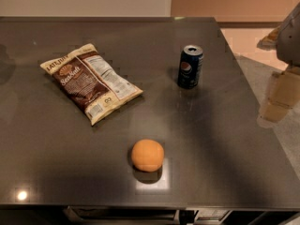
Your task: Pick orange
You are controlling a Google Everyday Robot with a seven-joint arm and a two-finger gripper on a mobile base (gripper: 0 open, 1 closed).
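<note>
The orange (pixel 147 155) is a small round matte fruit lying on the dark table (pixel 220 163) near its front edge, a little left of centre. My gripper (pixel 279 100) shows as pale blocks at the far right of the view, beyond the table's right edge and below the grey arm (pixel 290 36). It is well to the right of the orange and higher in the view, touching nothing.
A blue soda can (pixel 190 66) stands upright at the back right of the table. A brown and white chip bag (pixel 91 82) lies flat at the left. The floor lies to the right, past the table's edge.
</note>
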